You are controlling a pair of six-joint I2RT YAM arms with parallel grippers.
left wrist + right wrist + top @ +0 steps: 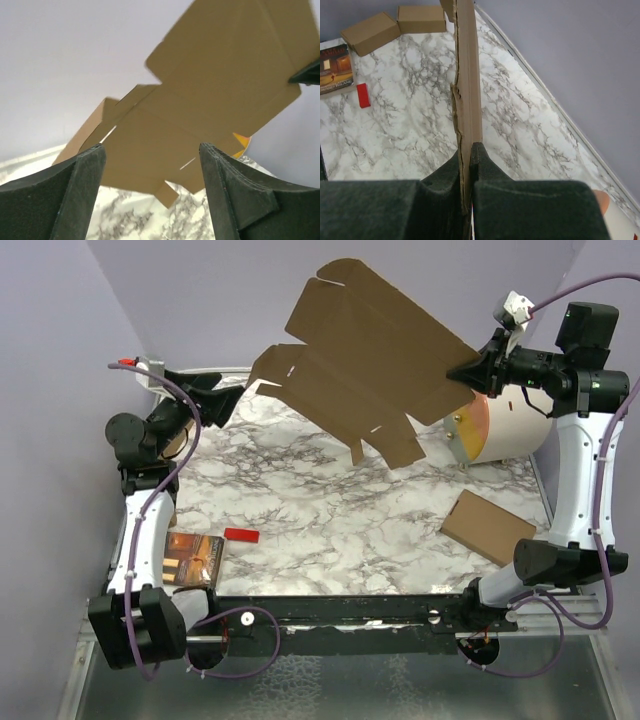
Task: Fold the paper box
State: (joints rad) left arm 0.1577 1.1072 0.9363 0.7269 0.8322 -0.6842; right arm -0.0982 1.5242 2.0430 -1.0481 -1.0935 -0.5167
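Edgewise, paper box [469,75] in right jaws

The paper box [365,360] is plain brown. The table [330,510] is white with grey wavy lines, like marble. A small block [241,534] is red. The book [190,558] has a dark orange cover. The small box [488,527] is brown too. The cylinder [515,425] is cream with an orange end. The walls [200,300] are pale purple.
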